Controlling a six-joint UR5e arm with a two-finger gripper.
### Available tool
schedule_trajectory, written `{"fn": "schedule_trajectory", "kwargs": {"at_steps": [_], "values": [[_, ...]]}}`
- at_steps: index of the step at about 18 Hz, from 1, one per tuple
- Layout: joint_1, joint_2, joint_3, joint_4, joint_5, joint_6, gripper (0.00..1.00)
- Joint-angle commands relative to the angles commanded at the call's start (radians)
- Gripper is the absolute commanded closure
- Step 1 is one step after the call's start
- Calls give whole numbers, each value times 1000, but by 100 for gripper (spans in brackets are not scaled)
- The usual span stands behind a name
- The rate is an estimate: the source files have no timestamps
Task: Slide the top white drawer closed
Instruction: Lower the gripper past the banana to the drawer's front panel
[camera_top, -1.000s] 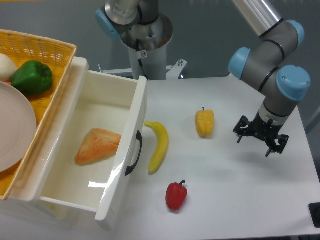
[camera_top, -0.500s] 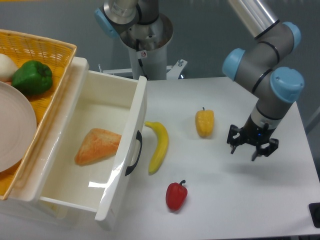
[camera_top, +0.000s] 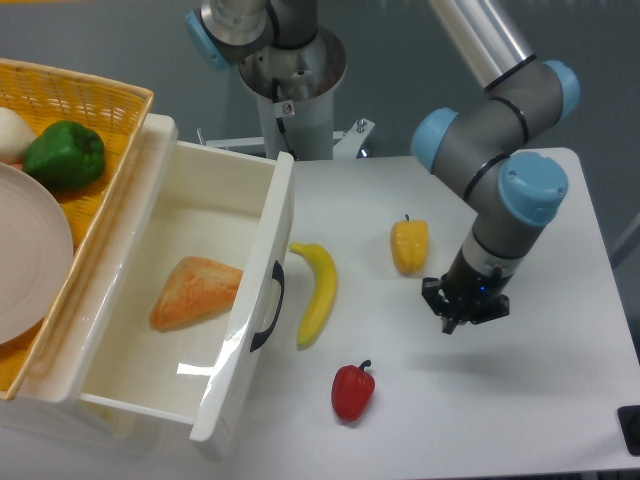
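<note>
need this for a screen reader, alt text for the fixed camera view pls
A white drawer stands pulled open with bread inside, while the robot's gripper hovers over the table near a yellow pepper, banana and red pepper.

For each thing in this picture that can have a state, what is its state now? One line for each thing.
Glossy white plastic drawer with black curved handle: pulled open, a piece of bread lying inside.
Two-finger gripper: above the table, holding nothing; shut.
Yellow wicker basket: filled, holding a green pepper and a white plate.
Yellow banana: lying flat, near the drawer front.
Red pepper: on the table.
</note>
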Motion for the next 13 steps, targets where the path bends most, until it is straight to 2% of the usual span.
{"fn": "schedule_trajectory", "kwargs": {"at_steps": [2, 13], "values": [[-2, 18, 3, -57, -49, -2, 100], [-41, 69, -6, -212, -200, -3, 100]]}}
